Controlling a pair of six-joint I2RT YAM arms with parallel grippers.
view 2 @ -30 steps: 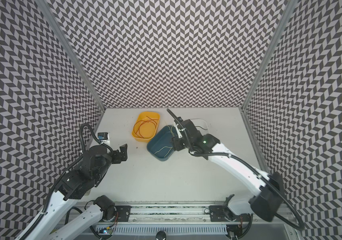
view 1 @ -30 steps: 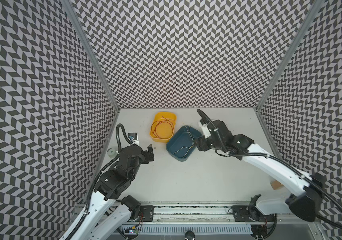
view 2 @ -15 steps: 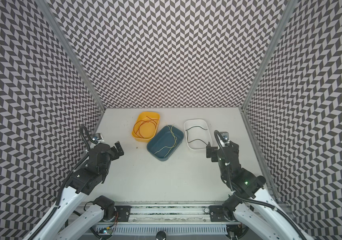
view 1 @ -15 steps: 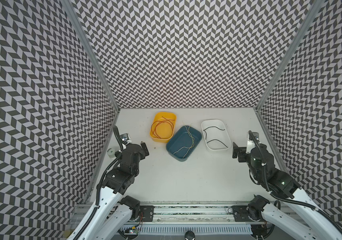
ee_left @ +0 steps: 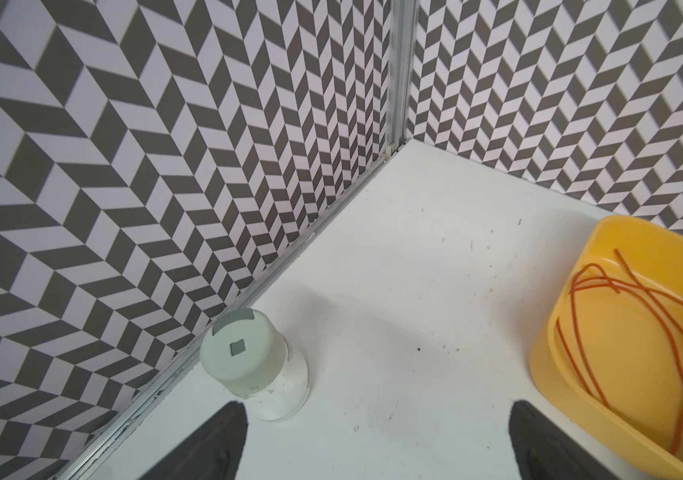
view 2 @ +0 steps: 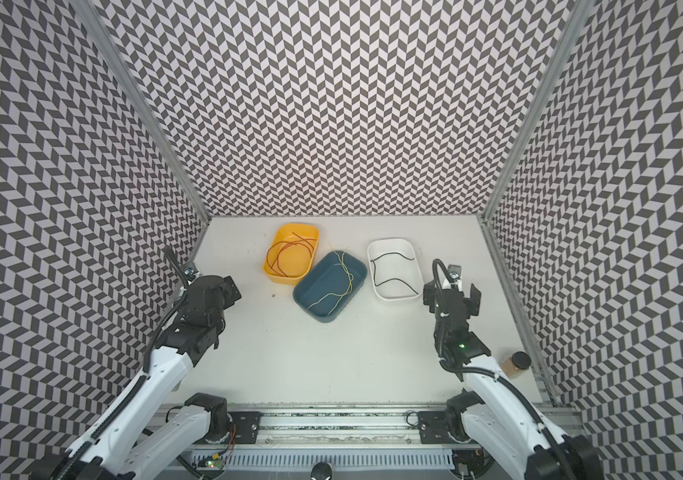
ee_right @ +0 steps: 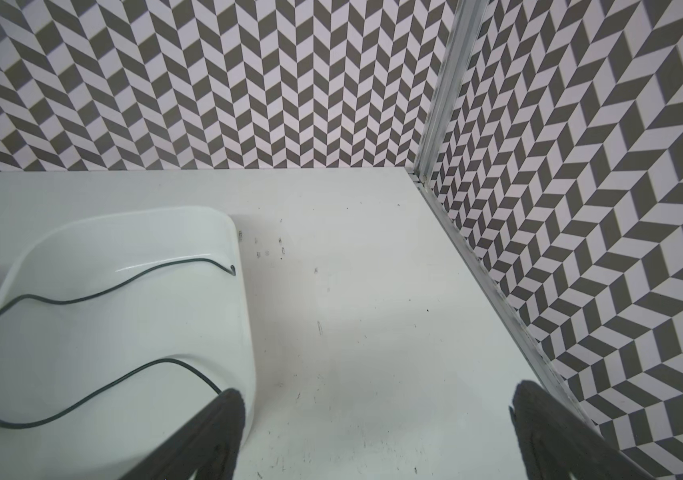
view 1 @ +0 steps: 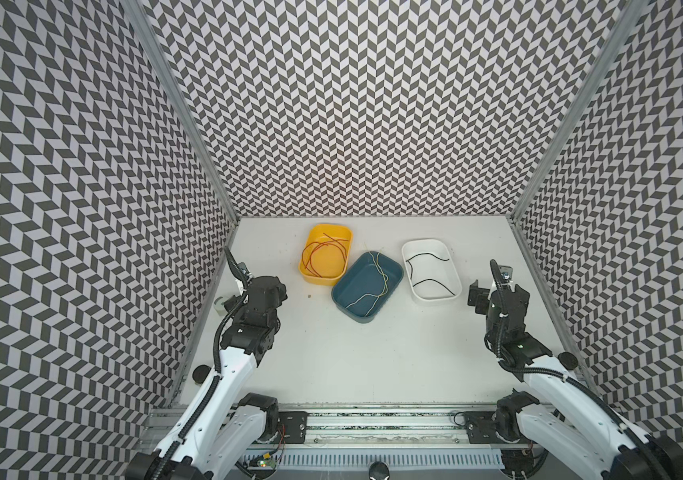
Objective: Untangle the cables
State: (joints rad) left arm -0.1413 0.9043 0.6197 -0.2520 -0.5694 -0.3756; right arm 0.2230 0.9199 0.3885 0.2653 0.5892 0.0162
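Observation:
The cables lie sorted in three trays, seen in both top views. Red and orange cables [view 1: 333, 245] coil in the yellow tray [view 1: 319, 280]. Yellow and whitish cables [view 1: 381, 276] cross the blue tray [view 1: 356, 318]. A black cable [view 1: 429, 280] curves inside the white tray [view 1: 435, 298]. My left gripper [view 1: 277, 289] hovers open near the left wall, apart from the yellow tray [ee_left: 547, 353]. My right gripper [view 2: 452, 291] stands open just right of the white tray [ee_right: 244, 332]. Nothing is between either pair of fingers [ee_left: 223, 440] [ee_right: 215, 432].
A small clear jar with a pale lid [ee_left: 244, 357] stands against the left wall beside my left gripper. A brown container with a black lid [view 2: 514, 363] sits at the front right corner. Patterned walls close three sides; a metal rail [view 1: 373, 424] runs along the front.
My right arm has drawn back from over the blue tray to the right of the white tray, its jaws opening fully. My left arm has stayed near the left wall.

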